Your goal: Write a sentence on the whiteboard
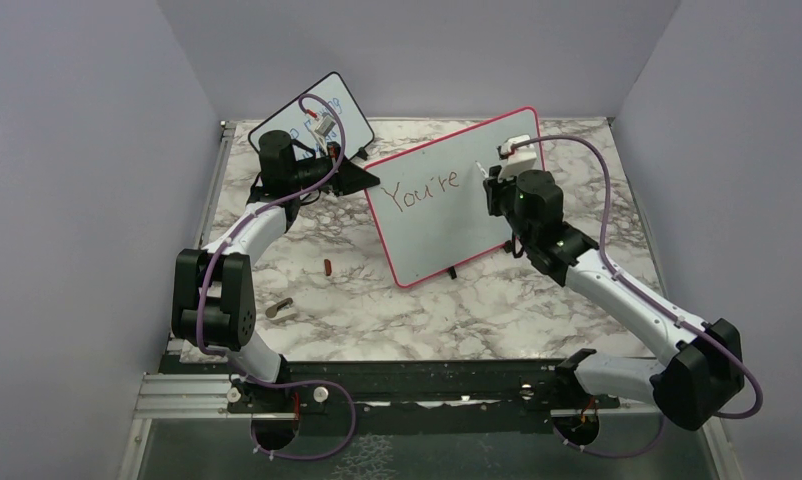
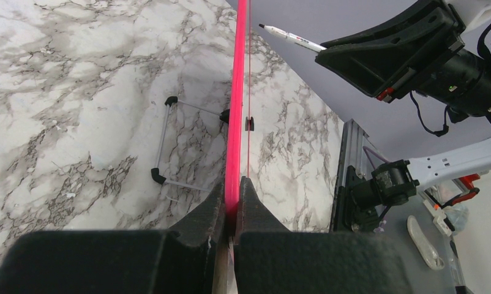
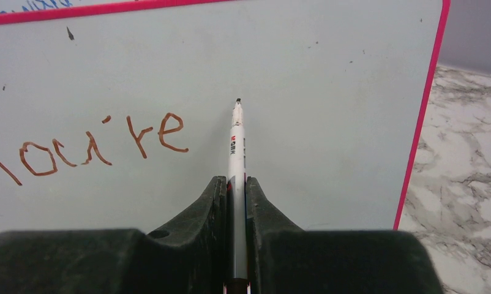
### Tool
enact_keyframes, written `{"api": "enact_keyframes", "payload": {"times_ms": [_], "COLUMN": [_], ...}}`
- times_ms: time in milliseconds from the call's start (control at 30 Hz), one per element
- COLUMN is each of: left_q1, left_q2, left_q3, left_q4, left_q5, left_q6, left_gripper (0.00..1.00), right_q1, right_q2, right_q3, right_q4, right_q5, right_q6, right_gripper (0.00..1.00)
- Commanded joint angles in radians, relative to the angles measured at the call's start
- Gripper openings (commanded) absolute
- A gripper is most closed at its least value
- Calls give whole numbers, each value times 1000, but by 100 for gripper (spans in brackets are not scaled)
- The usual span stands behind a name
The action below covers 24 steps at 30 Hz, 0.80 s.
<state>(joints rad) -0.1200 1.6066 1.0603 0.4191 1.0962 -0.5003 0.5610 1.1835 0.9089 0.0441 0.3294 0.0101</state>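
Left of the whiteboard (image 1: 457,225), a small red cap (image 1: 328,266) lies on the marble tabletop (image 1: 427,310), and a smaller black-framed board (image 1: 327,115) with blue writing stands behind the whiteboard's left corner. The left end effector (image 2: 232,202) is clenched on the whiteboard's pink frame at its left edge. The whiteboard stands upright on the tabletop, on a wire stand with black feet (image 2: 163,141). On the left half of the whiteboard, the sentence (image 3: 90,147) reads only "You're" in brownish-red letters. Right of the last letter, a white marker (image 3: 236,147) points at the whiteboard, its dark tip just beside the surface. The right end effector (image 3: 236,190) grasps the marker's barrel.
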Motion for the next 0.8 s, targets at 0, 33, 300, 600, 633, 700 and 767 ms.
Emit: {"api": "enact_keyframes", "payload": {"times_ms": [0, 33, 300, 600, 633, 700, 767], "left_q1": [-15, -15, -15, -15, -15, -15, -15], "left_q2": [27, 27, 27, 29, 29, 29, 29], "left_q3": [10, 11, 12, 12, 12, 11, 12], "left_q4": [-30, -30, -29, -29, -29, -29, -29], "left_q5": [52, 52, 52, 54, 54, 54, 53], "left_q6": [9, 9, 9, 8, 8, 8, 8], "left_gripper": [0, 0, 0, 0, 0, 0, 0], "right_q1": [-13, -15, -31, -44, -46, -46, -47], "right_q2": [23, 29, 71, 94, 95, 100, 102], "right_q3": [55, 62, 99, 98, 96, 93, 92], "right_q4": [63, 64, 77, 67, 65, 53, 38], "right_q5": [-43, -46, -79, -94, -96, -98, -103], "right_q6": [-38, -39, -41, -31, -31, -28, -23], "right_gripper": [1, 1, 1, 1, 1, 1, 1]}}
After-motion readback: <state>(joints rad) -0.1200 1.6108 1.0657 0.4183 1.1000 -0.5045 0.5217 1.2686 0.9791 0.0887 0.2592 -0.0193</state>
